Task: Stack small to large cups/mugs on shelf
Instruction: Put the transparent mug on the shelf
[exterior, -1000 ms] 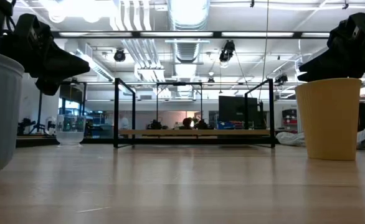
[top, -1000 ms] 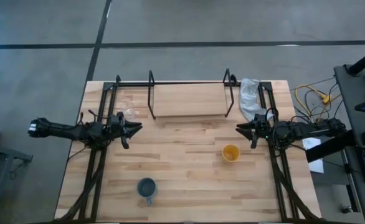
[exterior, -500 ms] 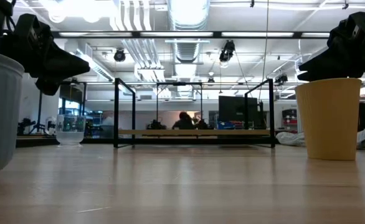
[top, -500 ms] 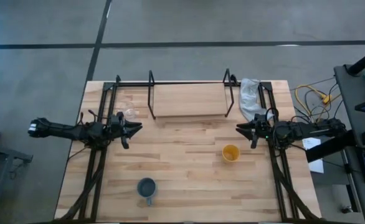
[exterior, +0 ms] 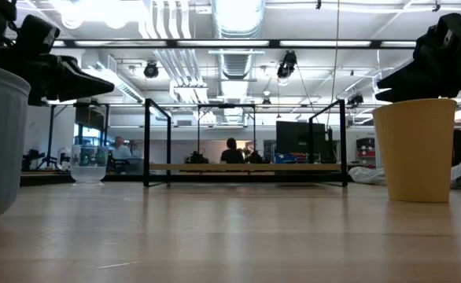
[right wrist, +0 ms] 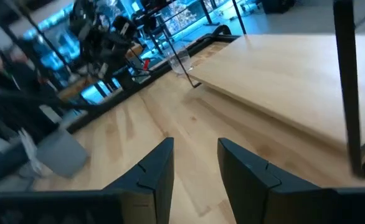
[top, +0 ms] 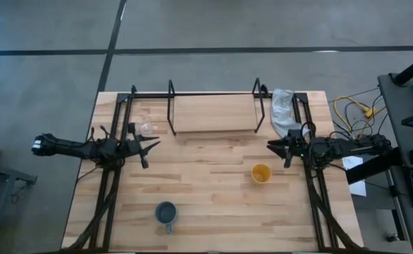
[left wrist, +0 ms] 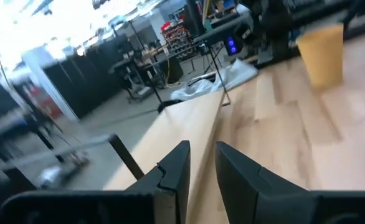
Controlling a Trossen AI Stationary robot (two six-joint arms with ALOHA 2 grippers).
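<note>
The shelf (top: 212, 113), a low light-wood board between black wire uprights, stands at the table's far middle. The clear glass cup (top: 148, 129) stands upright on the table off the shelf's left end, just beyond my left gripper (top: 153, 144). The yellow cup (top: 261, 173) stands upright right of centre, near my right gripper (top: 271, 146). The grey-blue mug (top: 166, 212) stands near the front edge with its handle toward the near edge. Both grippers hover above the table, point toward its middle, and are slightly open and empty.
A white cloth (top: 284, 111) lies bunched at the shelf's right end. Black frame rails (top: 113, 176) run along both table sides. Bare tabletop (top: 206, 169) lies between the grippers. Beyond the table, people (exterior: 230, 151) show in the room.
My left gripper has turned about its own long axis while staying at about the same spot beside the glass cup. The cups, the mug and my right gripper have kept still.
</note>
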